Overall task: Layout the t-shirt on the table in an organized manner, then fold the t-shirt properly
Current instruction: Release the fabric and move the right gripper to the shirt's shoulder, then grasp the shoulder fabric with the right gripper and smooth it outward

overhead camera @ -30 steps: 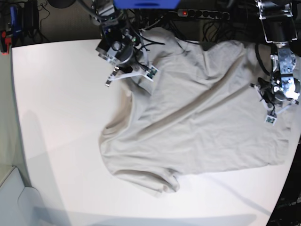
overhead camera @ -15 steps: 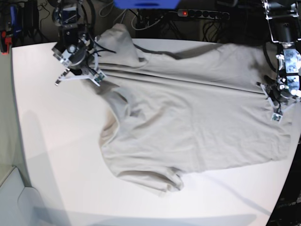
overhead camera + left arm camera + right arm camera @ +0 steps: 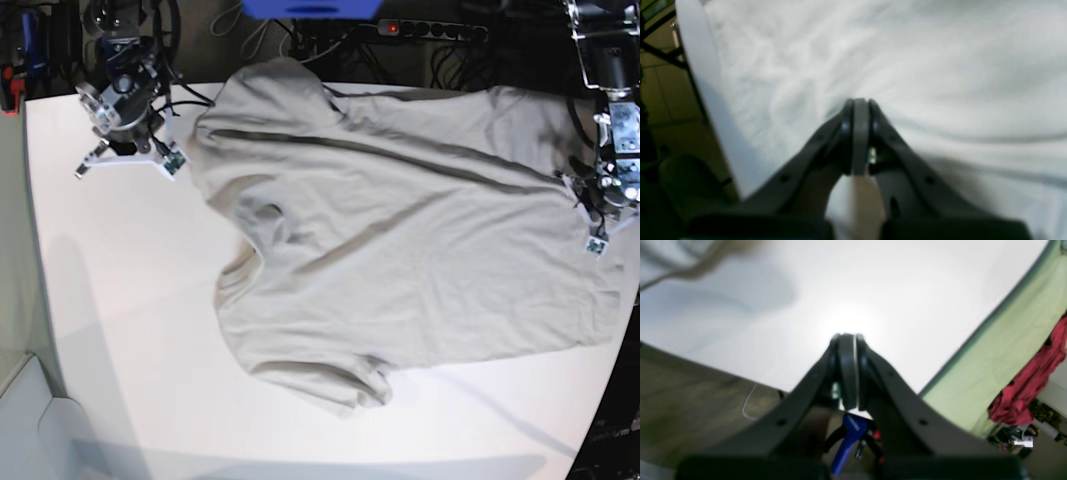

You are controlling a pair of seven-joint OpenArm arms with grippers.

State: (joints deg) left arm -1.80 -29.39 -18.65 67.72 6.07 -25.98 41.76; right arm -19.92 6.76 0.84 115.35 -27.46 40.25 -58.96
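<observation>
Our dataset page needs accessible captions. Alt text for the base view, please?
A beige t-shirt lies spread, wrinkled, over a white table. The right gripper sits by its upper-left edge, the left gripper at its right edge.

The left gripper (image 3: 860, 110) pointed away from the camera, its two dark fingers (image 3: 826, 133) pressed together at the tips around a thin grey strip, with no gap showing between them. Pale, softly wrinkled cloth of the t-shirt (image 3: 923, 66) filled most of the view beyond and beside the tips, a long crease running off to the right, though blur hid whether any fabric was pinched. On the left, the white edge of the counter (image 3: 696, 60) ran diagonally, with a yellowish floor (image 3: 663, 100) and dark frame bars beyond it.
</observation>
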